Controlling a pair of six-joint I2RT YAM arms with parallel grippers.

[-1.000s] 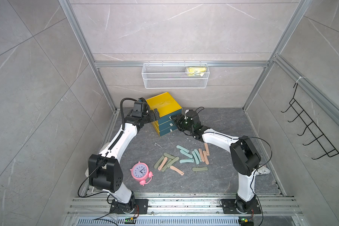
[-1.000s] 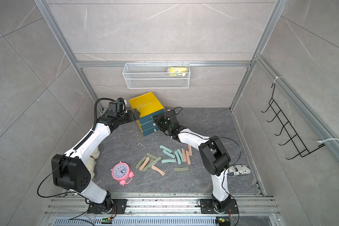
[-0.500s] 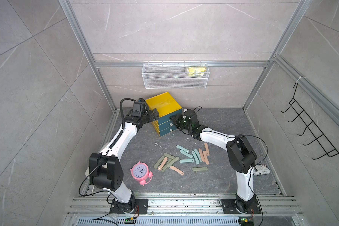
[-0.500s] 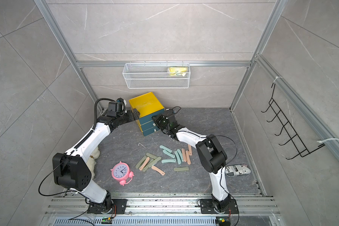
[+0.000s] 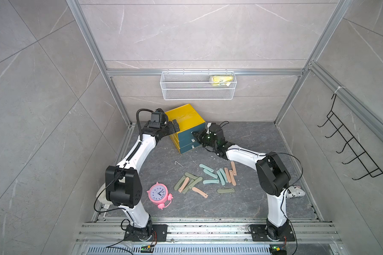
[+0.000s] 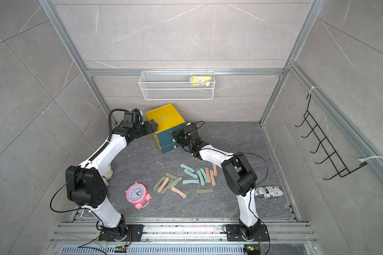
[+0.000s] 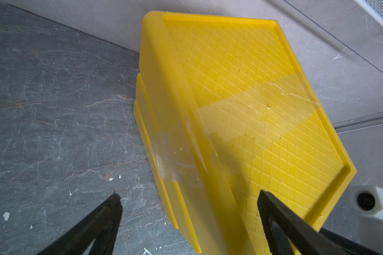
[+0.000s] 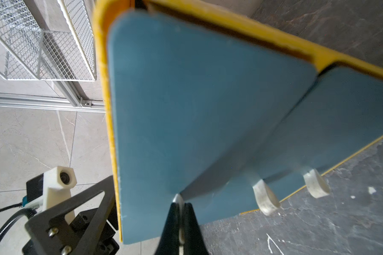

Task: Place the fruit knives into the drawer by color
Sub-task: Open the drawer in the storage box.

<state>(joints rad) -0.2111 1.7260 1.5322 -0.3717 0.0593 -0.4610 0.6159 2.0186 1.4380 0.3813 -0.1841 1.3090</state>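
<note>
Drawer (image 8: 197, 110) looks light and slidey, so right pincer (image 8: 181, 204) squeezes its small stiff pull (image 8: 177, 197) while left pincer (image 7: 188, 194) gapes wide at the case (image 7: 241, 88).

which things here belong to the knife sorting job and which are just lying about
Job: fruit knives, yellow drawer chest, top drawer pull in the right gripper.
Lying about: pink alarm clock, wire mesh basket, yellow packet, black hook rack, newsprint-patterned pouch.

Soft, even light fills both top views, with faint shadows. The aluminium frame posts (image 5: 95, 50) splay toward the edges. Close up, the dark teal drawer front (image 8: 208, 110) blurs, and a pale sheen crosses the yellow plastic chest top (image 7: 252, 106).
</note>
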